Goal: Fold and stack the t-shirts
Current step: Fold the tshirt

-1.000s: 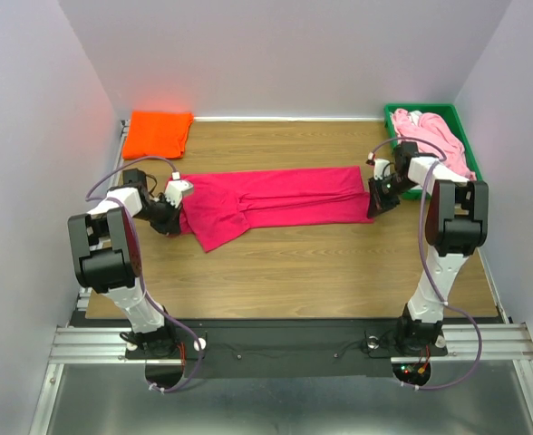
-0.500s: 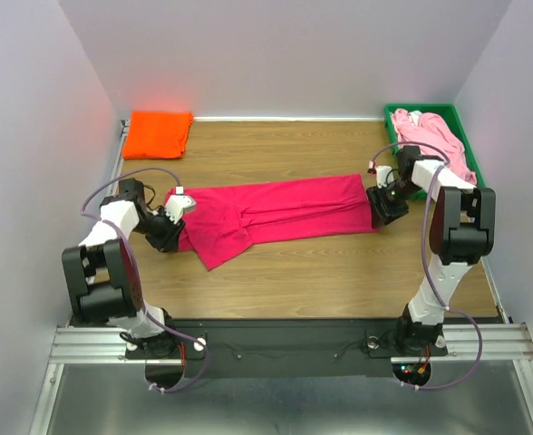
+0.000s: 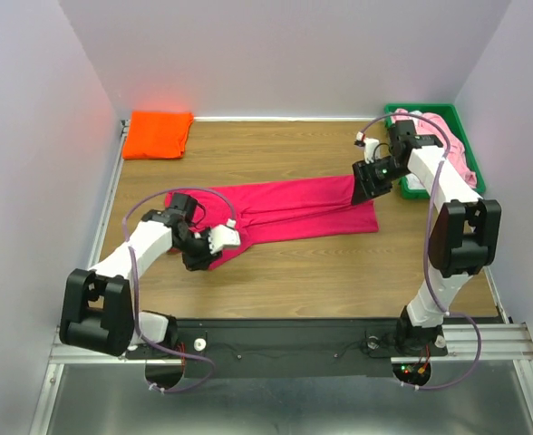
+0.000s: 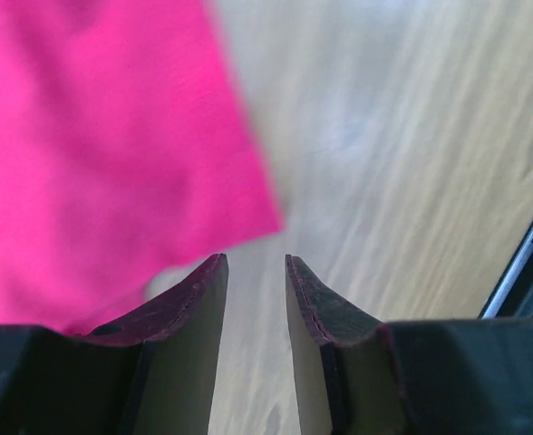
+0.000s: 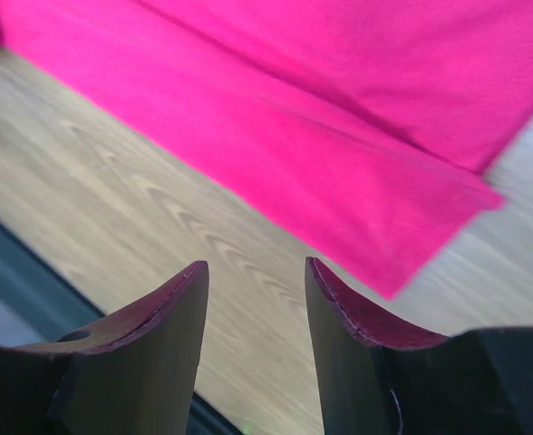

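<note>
Cloth of the crimson shirt (image 4: 85,136) blurs beside the left pincer (image 4: 253,263); right pincer (image 5: 253,267) hovers nearby; both parted, empty.

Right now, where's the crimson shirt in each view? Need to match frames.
Top external: crimson shirt spread left to right across the middle of the table.
Left wrist: shirt fills the upper left, one corner near centre.
Right wrist: shirt runs diagonally across the top, corner at right.
Shared landmark: the wood tabletop bordering the shirt's edge.
</note>
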